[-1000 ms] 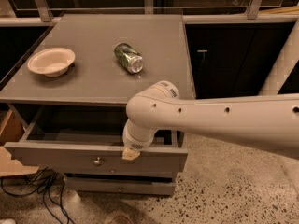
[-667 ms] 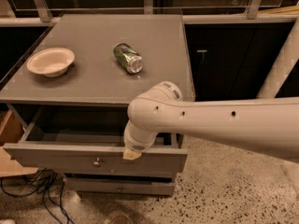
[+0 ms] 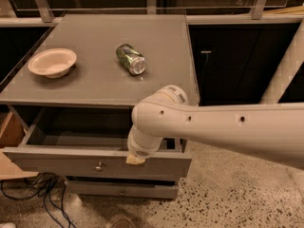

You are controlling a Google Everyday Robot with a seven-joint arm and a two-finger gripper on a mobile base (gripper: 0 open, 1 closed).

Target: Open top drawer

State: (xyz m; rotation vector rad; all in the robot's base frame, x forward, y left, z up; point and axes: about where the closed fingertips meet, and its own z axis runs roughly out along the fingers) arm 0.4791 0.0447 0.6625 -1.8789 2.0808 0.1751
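Note:
The top drawer [image 3: 57, 161] of the grey cabinet stands pulled partly out, its grey interior [image 3: 90, 127] showing and looking empty. A small round metal knob [image 3: 99, 166] sits at the centre of its front. My white arm reaches in from the right. My gripper [image 3: 135, 159] is at the drawer front's top edge, right of the knob, mostly hidden by the wrist. Only a small beige tip of it shows against the edge.
On the cabinet top [image 3: 156, 46] lie a white bowl [image 3: 52, 61] at the left and a green can [image 3: 130, 58] on its side. A lower drawer front [image 3: 121, 190] sits below. Black cables [image 3: 33, 194] lie on the speckled floor at the left. A white pole [image 3: 285, 70] stands at the right.
The drawer front and its knob have come a little further out toward the camera, and the arm's wrist has moved with them.

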